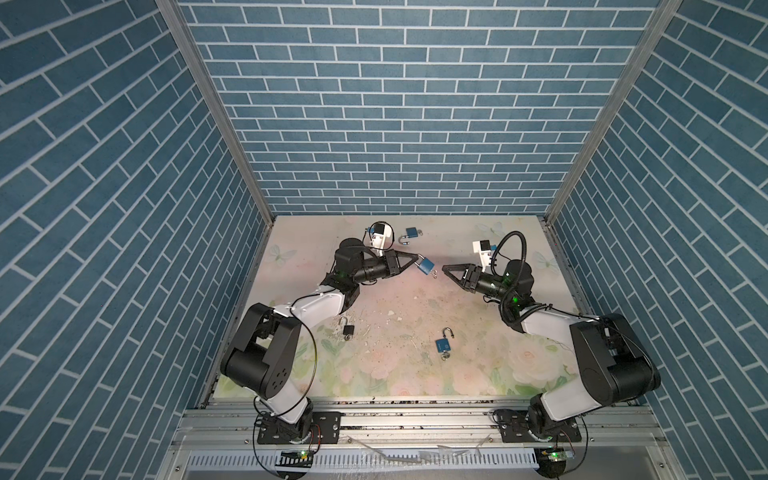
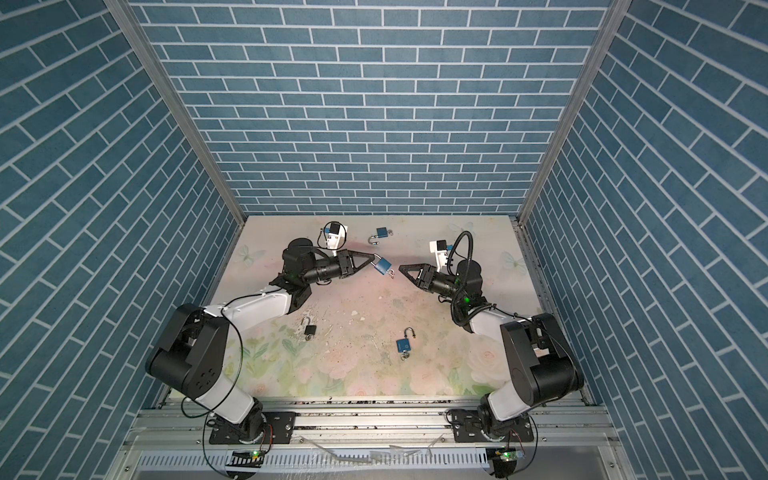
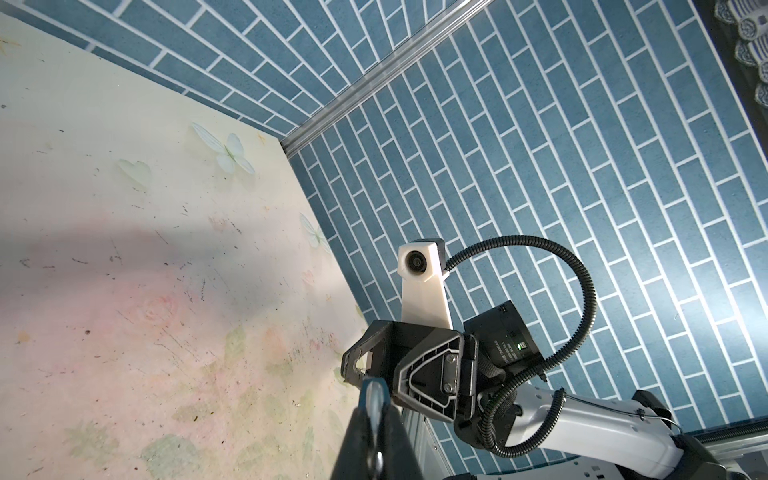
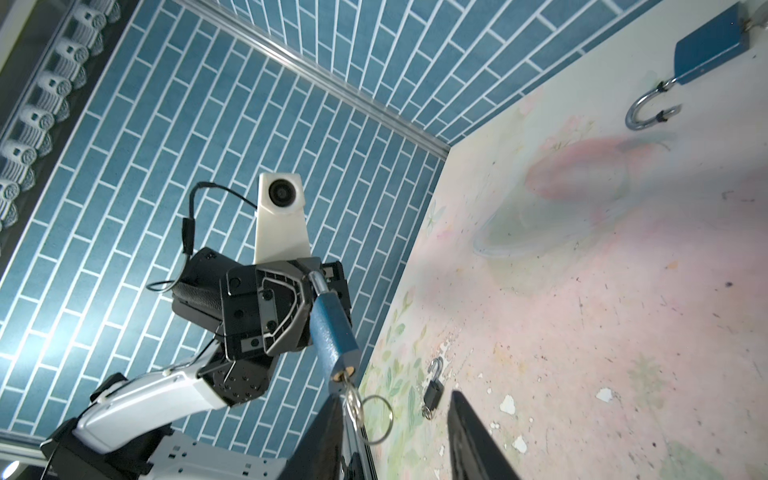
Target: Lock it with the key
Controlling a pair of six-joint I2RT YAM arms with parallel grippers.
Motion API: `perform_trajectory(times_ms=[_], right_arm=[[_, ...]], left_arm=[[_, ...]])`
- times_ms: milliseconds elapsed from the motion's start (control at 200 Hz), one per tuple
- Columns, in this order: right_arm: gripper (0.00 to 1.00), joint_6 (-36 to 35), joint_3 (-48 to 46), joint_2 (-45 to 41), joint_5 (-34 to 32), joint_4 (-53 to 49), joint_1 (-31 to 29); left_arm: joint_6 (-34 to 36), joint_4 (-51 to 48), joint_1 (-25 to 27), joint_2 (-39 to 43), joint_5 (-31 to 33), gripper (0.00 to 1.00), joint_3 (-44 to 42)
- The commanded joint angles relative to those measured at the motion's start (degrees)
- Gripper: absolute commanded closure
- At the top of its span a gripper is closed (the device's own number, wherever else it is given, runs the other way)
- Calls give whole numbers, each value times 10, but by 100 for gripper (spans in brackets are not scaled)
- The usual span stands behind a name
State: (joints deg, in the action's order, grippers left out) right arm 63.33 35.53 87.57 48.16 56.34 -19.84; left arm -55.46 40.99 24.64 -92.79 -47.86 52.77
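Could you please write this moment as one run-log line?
left hand: shut on blue padlock by shackle, lifted | right hand: open, near key | key: in padlock, not gripped

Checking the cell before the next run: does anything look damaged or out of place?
The table covering is scratched and chipped near the middle, with white flakes showing near the black padlock. Nothing else looks wrong.

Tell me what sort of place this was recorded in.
Probably a lab test booth: brick-print wall panels in metal framing, two robot arms bolted to a rail, padlocks on a flower-print table.
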Motion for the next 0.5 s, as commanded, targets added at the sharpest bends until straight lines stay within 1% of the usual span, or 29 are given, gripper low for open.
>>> perform_trajectory(times_ms=[0, 175, 320, 450, 495], right_arm=[[58, 27, -5, -9, -30, 40, -17], [58, 28, 1, 4, -44, 52, -39], [59, 27, 3, 8, -48, 54, -48], [63, 31, 4, 21, -47, 66, -54], [66, 33, 3, 25, -47, 73, -56]], left_arm=[[-16, 53, -1, -5, -4, 100, 0], [-18, 57, -2, -6, -1, 100, -2], [-20, 62, -1, -10, 0, 100, -4], [-28, 74, -2, -16, 0, 100, -5], [-30, 78, -2, -17, 0, 100, -6]])
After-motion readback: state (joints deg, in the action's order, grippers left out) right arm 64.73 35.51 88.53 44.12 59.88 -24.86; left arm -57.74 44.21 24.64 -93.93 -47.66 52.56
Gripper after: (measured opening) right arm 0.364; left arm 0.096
